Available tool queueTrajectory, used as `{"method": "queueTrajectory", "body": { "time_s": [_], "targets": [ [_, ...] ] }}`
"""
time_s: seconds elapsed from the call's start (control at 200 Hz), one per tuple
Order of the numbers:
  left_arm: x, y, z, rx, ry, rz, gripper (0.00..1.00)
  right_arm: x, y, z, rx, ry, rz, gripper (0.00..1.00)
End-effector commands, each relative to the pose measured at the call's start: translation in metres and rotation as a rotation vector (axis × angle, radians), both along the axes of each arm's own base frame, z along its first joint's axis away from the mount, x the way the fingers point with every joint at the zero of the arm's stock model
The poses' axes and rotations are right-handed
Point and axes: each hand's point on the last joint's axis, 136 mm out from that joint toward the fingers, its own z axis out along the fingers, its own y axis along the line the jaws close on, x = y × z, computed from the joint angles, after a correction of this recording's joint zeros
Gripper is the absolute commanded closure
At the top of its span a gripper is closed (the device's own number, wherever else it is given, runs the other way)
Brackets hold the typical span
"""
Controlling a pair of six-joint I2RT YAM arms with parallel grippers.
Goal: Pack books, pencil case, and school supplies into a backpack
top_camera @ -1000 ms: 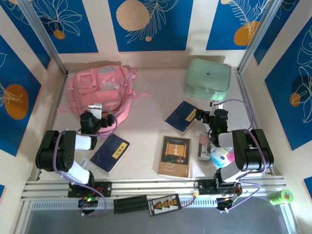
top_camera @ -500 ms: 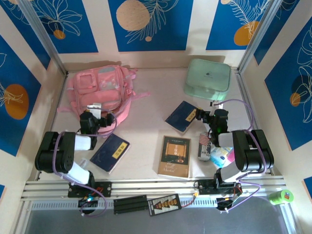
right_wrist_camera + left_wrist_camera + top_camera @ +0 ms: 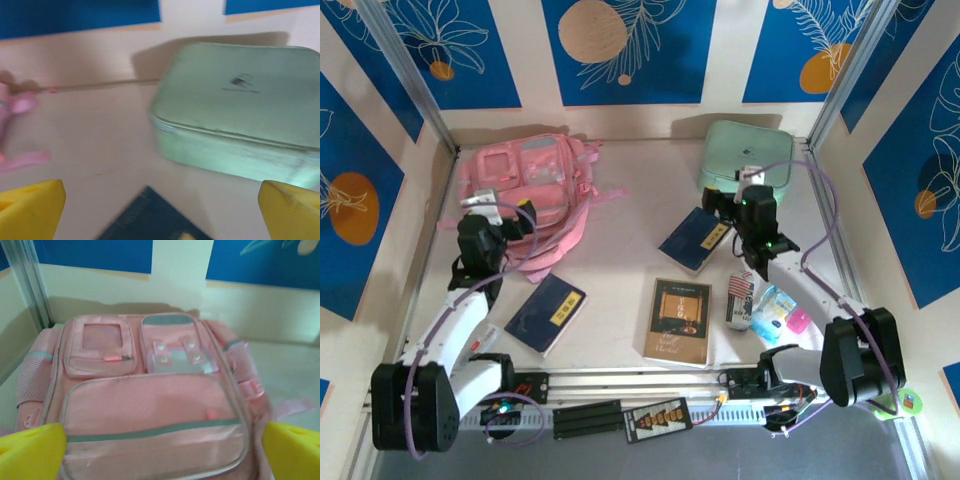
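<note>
1. No word, number or brand can be read on anything here.
2. The left navy book (image 3: 546, 313) bears a gold label (image 3: 563, 313); its writing is too small to make out.
3. The right navy book (image 3: 692, 240) bears a gold tag (image 3: 712, 236), likewise illegible.
4. The brown book (image 3: 678, 321) has a framed cover print with pale lines beneath, unreadable.
5. The green box (image 3: 240, 125) carries a small dark logo (image 3: 243, 80) over a line of print, both blurred.

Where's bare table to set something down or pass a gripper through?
Free: the wide stretch between backpack and mint-green box, running down to the brown book. Crowded: near right, where small supplies sit beside the brown book.
</note>
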Motion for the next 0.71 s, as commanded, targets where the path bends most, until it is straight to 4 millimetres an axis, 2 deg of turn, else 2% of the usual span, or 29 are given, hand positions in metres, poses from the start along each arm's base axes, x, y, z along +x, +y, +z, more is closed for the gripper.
{"method": "queueTrajectory", "body": {
  "time_s": [0.0, 0.07, 0.17, 0.25, 0.3, 0.43, 0.61, 0.7],
  "targets": [
    [-0.013, 0.002, -0.010, -0.116, 0.164, 0.047, 0.00, -0.019, 0.027, -0.021, 0.118, 0.262, 0.000, 0.01],
    [-0.013, 0.001, -0.004, -0.131, 0.192, 0.039, 0.00, -0.015, 0.047, -0.021, 0.179, 0.336, 0.014, 0.01],
    [-0.004, -0.009, 0.002, -0.129, 0.228, -0.024, 0.00, -0.012, 0.089, -0.024, 0.267, 0.407, 0.129, 0.01],
    [0.007, -0.013, -0.003, -0.138, 0.260, -0.041, 0.00, -0.013, 0.120, -0.025, 0.306, 0.396, 0.221, 0.01],
    [0.017, -0.018, -0.008, -0.156, 0.293, -0.062, 0.00, -0.014, 0.132, -0.029, 0.308, 0.405, 0.245, 0.01],
    [0.048, -0.034, -0.025, -0.237, 0.382, -0.120, 0.00, -0.016, 0.149, -0.042, 0.298, 0.453, 0.263, 0.01],
    [0.108, -0.051, -0.046, -0.329, 0.446, -0.170, 0.00, -0.020, 0.149, -0.060, 0.333, 0.498, 0.226, 0.00],
    [0.141, -0.053, -0.064, -0.326, 0.488, -0.145, 0.07, -0.025, 0.152, -0.064, 0.380, 0.531, 0.240, 0.03]
  ]
}}
